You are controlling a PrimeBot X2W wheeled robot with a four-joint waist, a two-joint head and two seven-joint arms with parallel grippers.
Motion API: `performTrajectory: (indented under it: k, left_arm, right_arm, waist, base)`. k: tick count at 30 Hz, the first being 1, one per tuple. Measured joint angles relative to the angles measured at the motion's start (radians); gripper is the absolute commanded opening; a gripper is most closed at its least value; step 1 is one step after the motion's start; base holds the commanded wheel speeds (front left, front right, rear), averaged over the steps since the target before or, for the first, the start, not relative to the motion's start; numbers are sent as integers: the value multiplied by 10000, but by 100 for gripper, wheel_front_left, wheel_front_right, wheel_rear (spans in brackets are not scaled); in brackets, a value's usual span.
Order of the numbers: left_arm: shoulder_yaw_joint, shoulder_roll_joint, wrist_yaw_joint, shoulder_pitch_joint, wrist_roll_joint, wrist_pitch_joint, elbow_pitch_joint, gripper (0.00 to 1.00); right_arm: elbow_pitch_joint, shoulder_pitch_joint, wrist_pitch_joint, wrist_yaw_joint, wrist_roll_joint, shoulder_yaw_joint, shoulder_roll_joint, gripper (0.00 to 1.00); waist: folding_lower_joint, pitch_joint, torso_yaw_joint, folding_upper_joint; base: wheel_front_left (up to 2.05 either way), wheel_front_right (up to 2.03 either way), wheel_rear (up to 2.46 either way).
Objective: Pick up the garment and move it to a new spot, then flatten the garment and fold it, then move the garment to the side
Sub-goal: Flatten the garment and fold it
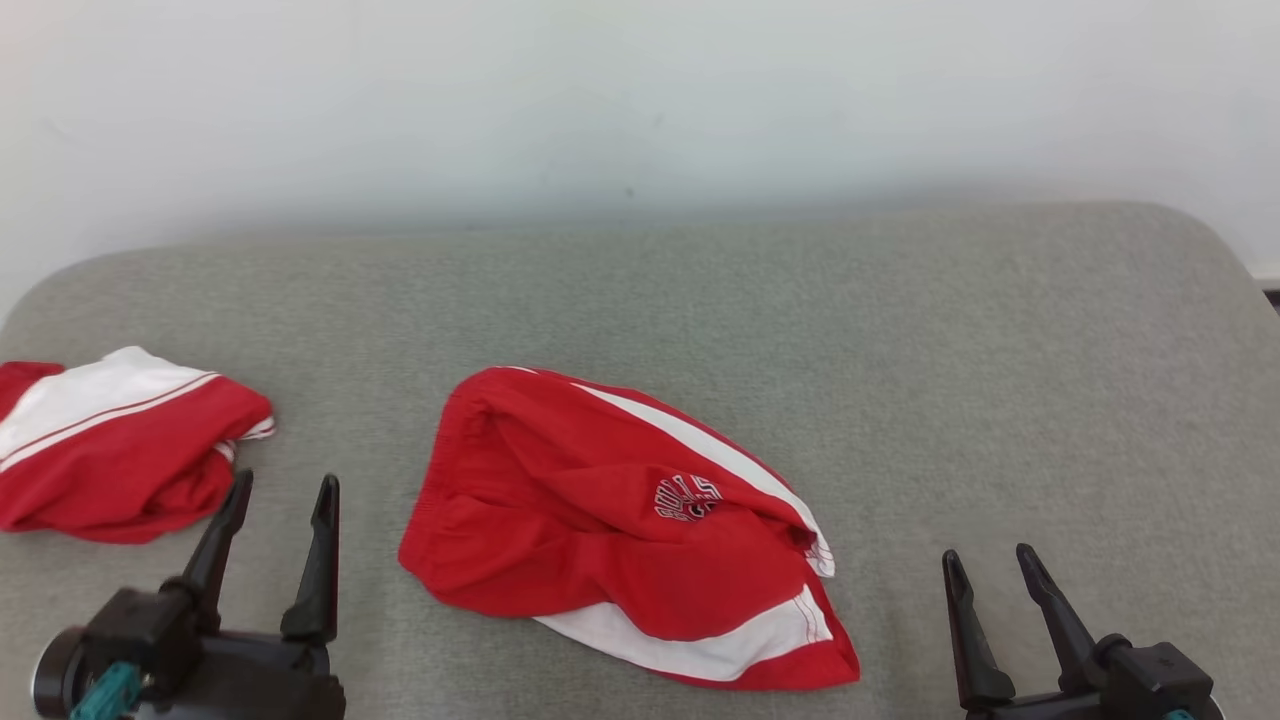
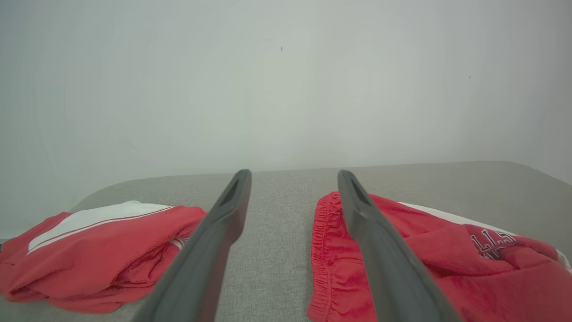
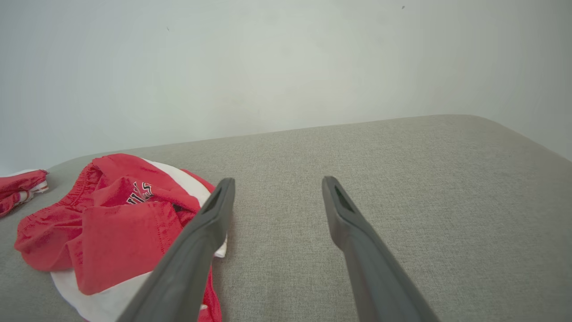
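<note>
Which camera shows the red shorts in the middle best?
The head view: the whole red shorts lie in it, seen from above. The left wrist view shows their waistband end, cropped at the frame's edge. The right wrist view shows mostly the crumpled leg end.

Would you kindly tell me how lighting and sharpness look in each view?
Head view: soft even light, faint shadow beneath the garment, no glare. Left wrist view: left fingers look soft-edged. Right wrist view: right fingers likewise soft, cushion weave crisp.
</note>
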Motion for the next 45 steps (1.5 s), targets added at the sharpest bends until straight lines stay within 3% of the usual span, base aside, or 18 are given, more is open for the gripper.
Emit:
performTrajectory:
  k: [10, 20, 30, 37, 38, 39, 40, 45]
  left_arm:
    - [1020, -702, -165, 1628, 869, 0, -1018, 100]
    - [1231, -1028, -343, 1714, 1233, -2, -1097, 100]
    - [750, -1344, -403, 1239, 1273, -2, -941, 100]
    - [280, -1369, -420, 965, 1162, -2, -840, 100]
    - [282, -1363, -420, 949, 1147, 0, -834, 100]
    - [303, -1361, -420, 948, 1126, -2, -825, 100]
    - [322, -1356, -420, 949, 1104, -2, -819, 100]
    - [506, -1371, -420, 996, 1081, -2, -777, 100]
  right_arm:
    - [-12, 121, 0, 0, 86, 322, -313, 100]
    - [366, 85, 2, 0, 165, 1032, -765, 100]
    - [2040, -1358, 0, 0, 458, 3193, -1455, 100]
    - [3417, -2099, 4, 0, 826, 3956, -1645, 100]
    - [3438, -2152, 2, 0, 917, 3990, -1645, 73]
    - [3436, -2202, 0, 0, 1005, 4015, -1647, 8]
    - [3415, -2223, 0, 0, 1057, 4038, -1653, 0]
    - [3001, -2096, 0, 0, 1143, 3831, -1661, 0]
  waist:
    - [0, -415, 516, 0]
    - [1, -401, 573, 0]
    - [3, 0, 890, 0]
    - [3, 368, 1408, 1]
    - [4, 414, 1483, 1]
    - [3, 458, 1547, 1]
    - [3, 502, 1599, 0]
    - [4, 578, 1635, 0]
  base:
    - [0, 0, 0]
    - [0, 0, 0]
    - [0, 0, 0]
    - [0, 0, 0]
    - [0, 0, 0]
    - [0, 0, 0]
    - [0, 0, 0]
    - [0, 0, 0]
